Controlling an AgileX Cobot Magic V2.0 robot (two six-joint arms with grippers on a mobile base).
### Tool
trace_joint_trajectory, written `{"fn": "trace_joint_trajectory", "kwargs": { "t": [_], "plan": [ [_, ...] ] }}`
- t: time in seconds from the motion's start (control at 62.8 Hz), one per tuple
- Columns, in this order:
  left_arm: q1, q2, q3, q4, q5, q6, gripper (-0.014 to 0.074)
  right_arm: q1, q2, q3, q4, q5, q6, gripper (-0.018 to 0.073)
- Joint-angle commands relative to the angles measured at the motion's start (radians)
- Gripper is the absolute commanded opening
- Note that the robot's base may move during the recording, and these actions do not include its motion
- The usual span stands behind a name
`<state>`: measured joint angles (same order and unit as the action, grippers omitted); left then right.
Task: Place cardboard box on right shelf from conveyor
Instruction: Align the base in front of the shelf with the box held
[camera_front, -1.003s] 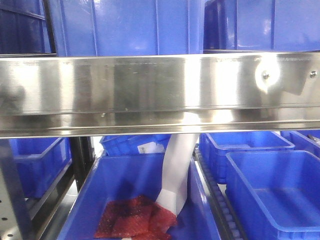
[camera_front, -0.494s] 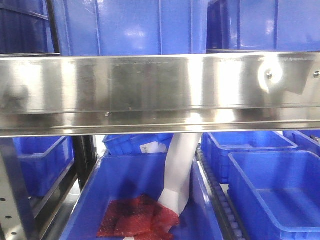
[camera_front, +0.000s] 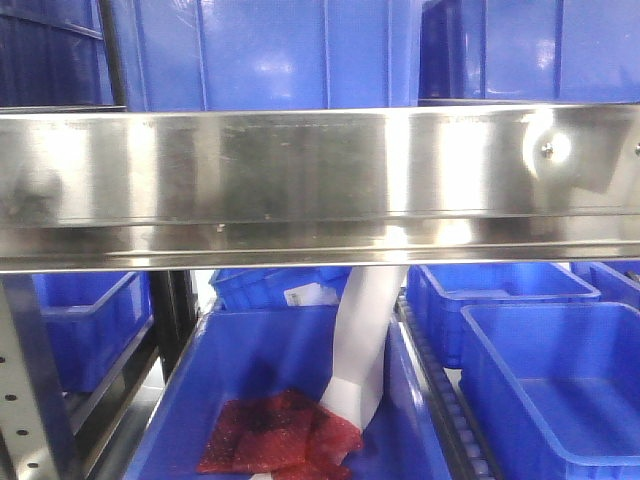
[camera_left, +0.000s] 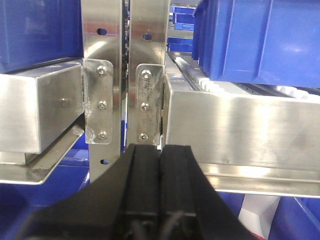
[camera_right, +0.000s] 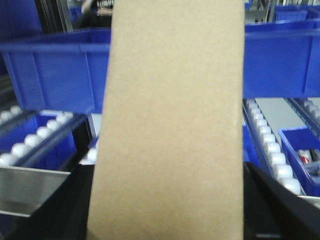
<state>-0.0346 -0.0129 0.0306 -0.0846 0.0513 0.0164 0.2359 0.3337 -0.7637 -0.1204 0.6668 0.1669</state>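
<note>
**Right claw clamped on box; left claw shut empty**

Right claw (camera_right: 167, 220): black finger bodies are seen at both lower corners of the wrist view. The plain tan rectangular cardboard box (camera_right: 170, 125) is gripped between them. The box's long axis is pointed straight away from the wrist camera, bottom to top of that view. A broad, matte, fibrous face is turned to the lens, with straight edges. The box is held up in front of blue plastic bins (camera_right: 55, 75) and rows of white rollers (camera_right: 270, 145). It is shown by the right wrist view only.

Left claw (camera_left: 160, 155): black fingers are pressed flat together with nothing between them. It is aimed at two riveted steel brackets (camera_left: 150, 105) on the uprights.

Front view: the shiny stainless-steel shelf front rail (camera_front: 320, 180) spans the full width, reflective, with a small rivet (camera_front: 547, 150) at right. A grey perforated upright (camera_front: 25, 400) is seen lower left.

Writing: one small white label (camera_front: 305, 296) is seen on a rear bin, print too small to be read.

In the open blue bin (camera_front: 260, 360) below the rail, a red mesh packet (camera_front: 275, 440) lies touching a curved white sleeve (camera_front: 360, 340).
</note>
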Motion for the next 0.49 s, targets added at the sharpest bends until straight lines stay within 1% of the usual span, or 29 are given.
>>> {"fn": "trace_joint_trajectory", "kwargs": {
  "t": [0.0,0.127,0.223,0.239,0.35,0.478],
  "plan": [
    [0.000,-0.011,-0.004,-0.007,-0.091,-0.005,-0.0119,0.004,0.109,-0.069,-0.001,-0.121,-0.091,0.0141],
    [0.000,-0.011,-0.004,-0.007,-0.091,-0.005,-0.0119,0.043,0.280,-0.161,-0.001,-0.152,-0.281,0.0141],
    [0.000,-0.011,-0.004,-0.007,-0.091,-0.005,-0.0119,0.120,0.410,-0.241,-0.001,-0.180,-0.401,0.0141],
    [0.000,-0.011,-0.004,-0.007,-0.091,-0.005,-0.0119,0.126,0.419,-0.247,-0.002,-0.181,-0.409,0.0141],
    [0.000,-0.011,-0.004,-0.007,-0.091,-0.005,-0.0119,0.223,0.562,-0.350,-0.006,-0.182,-0.550,0.0141],
    [0.000,-0.011,-0.004,-0.007,-0.091,-0.005,-0.0119,0.292,0.715,-0.463,-0.006,-0.193,-0.708,0.0141]
  ]
}}
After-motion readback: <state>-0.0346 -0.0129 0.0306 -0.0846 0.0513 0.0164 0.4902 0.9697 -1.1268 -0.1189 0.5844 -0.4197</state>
